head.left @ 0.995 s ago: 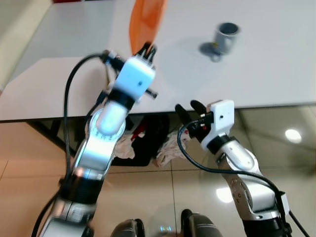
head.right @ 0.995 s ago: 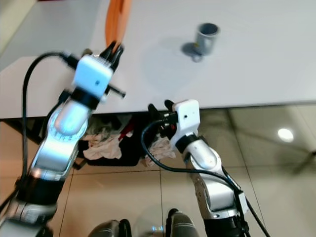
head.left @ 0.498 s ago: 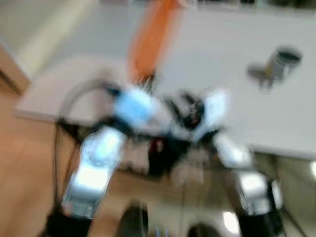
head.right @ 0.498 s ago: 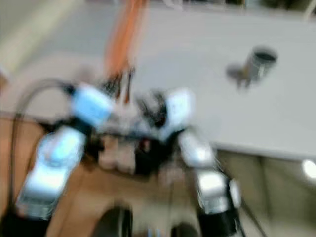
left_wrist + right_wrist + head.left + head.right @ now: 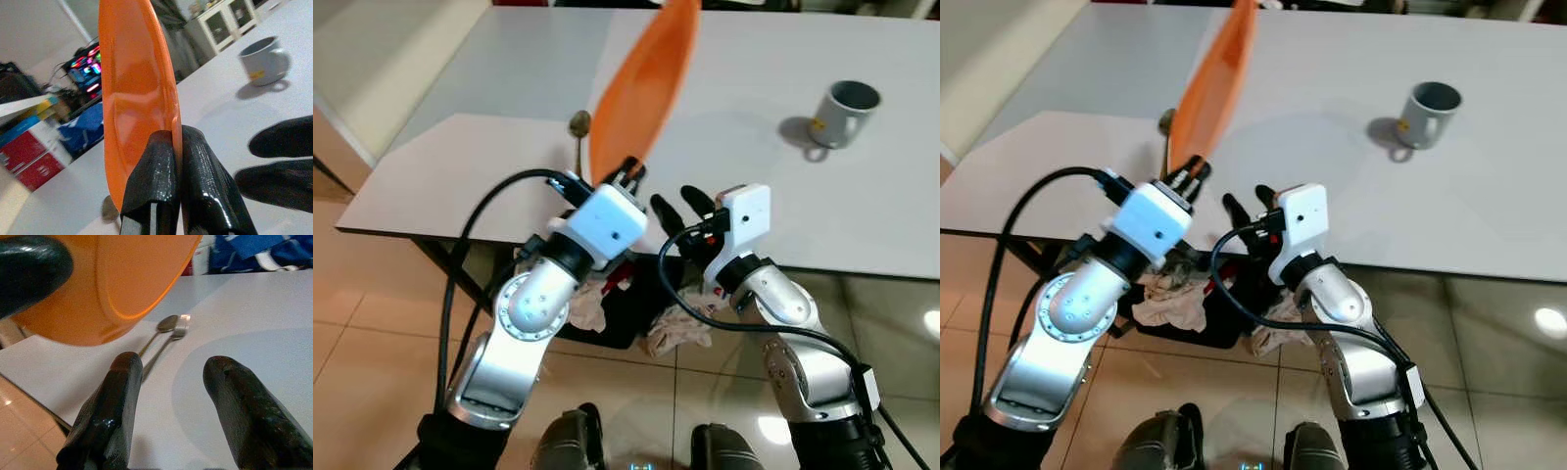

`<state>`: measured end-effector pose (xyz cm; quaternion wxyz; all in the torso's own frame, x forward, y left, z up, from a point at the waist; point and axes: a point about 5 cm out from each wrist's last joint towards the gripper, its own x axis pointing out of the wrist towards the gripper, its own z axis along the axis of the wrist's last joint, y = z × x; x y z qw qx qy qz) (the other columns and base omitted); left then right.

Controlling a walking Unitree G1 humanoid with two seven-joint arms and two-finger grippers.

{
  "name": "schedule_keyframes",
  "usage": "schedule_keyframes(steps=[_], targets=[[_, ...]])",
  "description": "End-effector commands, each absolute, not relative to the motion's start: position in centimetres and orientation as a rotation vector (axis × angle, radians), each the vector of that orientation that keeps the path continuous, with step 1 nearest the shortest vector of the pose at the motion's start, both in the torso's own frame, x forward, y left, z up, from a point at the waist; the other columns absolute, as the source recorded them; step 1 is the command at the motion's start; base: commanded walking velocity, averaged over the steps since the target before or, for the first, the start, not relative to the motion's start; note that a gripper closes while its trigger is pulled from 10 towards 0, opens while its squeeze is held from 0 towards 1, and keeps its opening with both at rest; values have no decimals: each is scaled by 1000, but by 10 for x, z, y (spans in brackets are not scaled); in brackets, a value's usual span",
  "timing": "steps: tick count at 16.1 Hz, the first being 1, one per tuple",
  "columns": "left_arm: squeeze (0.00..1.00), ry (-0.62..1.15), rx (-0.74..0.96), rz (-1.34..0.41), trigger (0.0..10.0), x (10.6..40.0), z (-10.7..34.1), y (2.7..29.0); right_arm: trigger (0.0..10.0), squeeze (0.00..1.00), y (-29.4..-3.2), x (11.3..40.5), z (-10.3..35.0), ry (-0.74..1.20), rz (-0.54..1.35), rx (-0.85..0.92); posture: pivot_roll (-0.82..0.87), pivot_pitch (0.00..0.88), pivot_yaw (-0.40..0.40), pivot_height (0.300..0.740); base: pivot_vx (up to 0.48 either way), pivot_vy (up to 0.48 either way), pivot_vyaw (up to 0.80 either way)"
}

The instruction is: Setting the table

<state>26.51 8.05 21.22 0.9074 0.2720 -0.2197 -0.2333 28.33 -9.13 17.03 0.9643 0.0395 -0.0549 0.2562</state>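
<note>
Left wrist view, orange plate (image 5: pixel 134 98) on edge, pinched in left claw (image 5: pixel 173 147)

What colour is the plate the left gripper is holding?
Orange; the plate shows best in the left wrist view, pinched on edge by the left gripper.

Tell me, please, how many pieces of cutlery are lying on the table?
2: a spoon and a fork side by side on the white table, partly hidden behind the orange plate.

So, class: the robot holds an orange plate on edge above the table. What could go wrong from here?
1. The left gripper pinches only the plate's rim, so it might slip or swing.
2. Lowered here, the plate may land on the spoon and fork.
3. The open right gripper sits close and could bump it.
</note>
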Motion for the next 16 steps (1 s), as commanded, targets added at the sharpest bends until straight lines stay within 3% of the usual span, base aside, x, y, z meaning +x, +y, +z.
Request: schedule_keyframes(steps=[1, 3, 6, 16], targets=[[0, -503, 574, -478, 10000, 262, 221, 79, 10000, 0, -93, 284, 170, -111, 498, 72, -132, 168, 46, 740, 0, 0, 0], [0, -494, 582, -481, 10000, 262, 219, 78, 10000, 0, -96, 284, 168, -105, 478, 73, -134, 167, 46, 740, 0, 0, 0], [0, -487, 587, -478, 10000, 261, 217, 79, 10000, 0, -97, 283, 170, -111, 474, 88, -141, 167, 43, 740, 0, 0, -800], [0, -480, 608, -468, 10000, 255, 218, 79, 10000, 0, -93, 274, 175, -117, 487, 106, -131, 230, 43, 740, 0, 0, 0]])
